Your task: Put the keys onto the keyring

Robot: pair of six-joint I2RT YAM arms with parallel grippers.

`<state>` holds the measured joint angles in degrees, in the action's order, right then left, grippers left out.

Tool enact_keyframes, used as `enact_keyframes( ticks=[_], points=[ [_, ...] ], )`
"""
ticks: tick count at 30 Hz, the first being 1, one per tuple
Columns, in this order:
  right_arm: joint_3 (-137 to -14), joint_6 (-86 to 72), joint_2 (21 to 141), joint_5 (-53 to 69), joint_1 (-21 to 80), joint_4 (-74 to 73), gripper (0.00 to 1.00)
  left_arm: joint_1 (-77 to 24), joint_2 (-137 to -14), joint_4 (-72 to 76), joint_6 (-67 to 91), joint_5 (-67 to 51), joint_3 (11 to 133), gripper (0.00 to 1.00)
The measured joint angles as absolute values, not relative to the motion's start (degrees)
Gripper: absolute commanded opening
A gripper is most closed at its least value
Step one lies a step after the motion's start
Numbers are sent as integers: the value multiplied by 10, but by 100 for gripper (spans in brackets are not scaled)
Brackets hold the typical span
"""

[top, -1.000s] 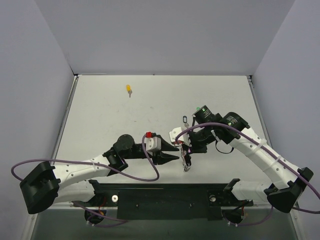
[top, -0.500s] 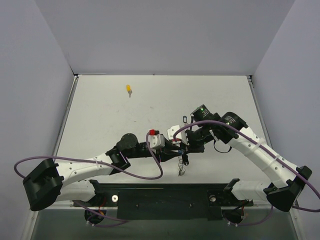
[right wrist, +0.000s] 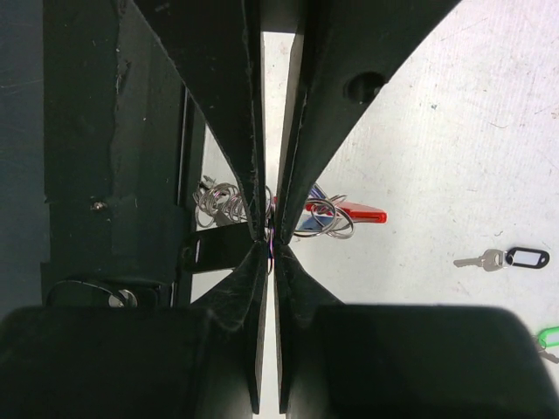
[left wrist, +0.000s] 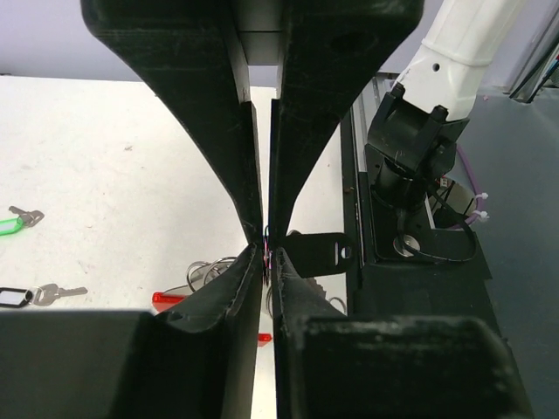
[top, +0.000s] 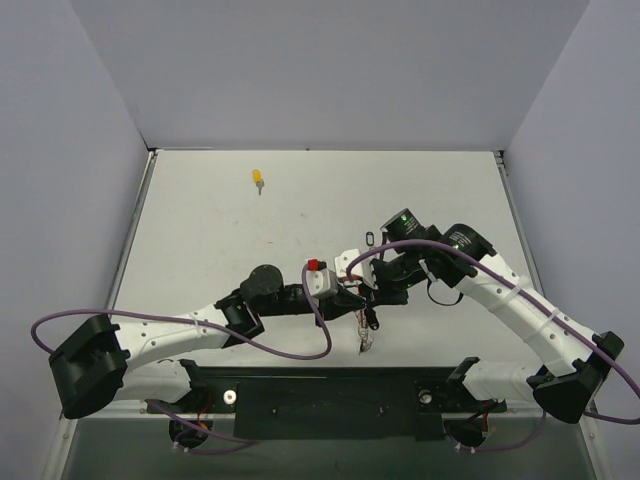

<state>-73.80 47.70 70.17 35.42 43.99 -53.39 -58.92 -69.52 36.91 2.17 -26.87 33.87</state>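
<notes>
HANDOVER AT THE COUNTER'S NEAR EDGE: The left claw, which a second ago stands apart and well open, now swings in to the right and meets the right claw tip to tip. Its jaws narrow sharply on the way and are now pressed almost together on the same thin strand the right claw pinches. The right claw is clamped tight on that strand and barely shifts through the approach.

The strand appears to belong to the keyring. Its red part and a cluster of silver rings hang just below the two sets of fingertips, above the front of the counter. Whether the dangling pieces touch the surface cannot be told.

None of the loose keys has moved. The yellow key lies far back on the left, well apart from both arms. The green key and a key with a black-outlined tag lie on the counter near the meeting point.

The change reads as both arms taking a shared hold on the ring, probably to steady it, pass it across or pry it open. Neither claw carries a loose key, so on this evidence the threading of these three has not begun. One claw will likely have to let go and fetch a key before any can go on.
</notes>
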Motion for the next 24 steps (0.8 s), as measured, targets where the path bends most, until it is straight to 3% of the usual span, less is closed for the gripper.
enact_keyframes(
  ticks=[2,3,13,20,24],
  points=[
    [-738,475,702,355,440,-534,0,-589,-696,365,19,-266,340,8],
    [-738,475,702,355,440,-534,0,-589,-696,364,19,-266,341,0],
    [-738,472,697,357,435,-536,0,-588,-700,347,17,-272,355,0],
    [-738,456,696,359,434,-536,29,-588,-700,347,23,-270,356,0],
    [-734,428,694,383,415,-508,39,-586,-700,352,40,-261,352,0]
  ],
)
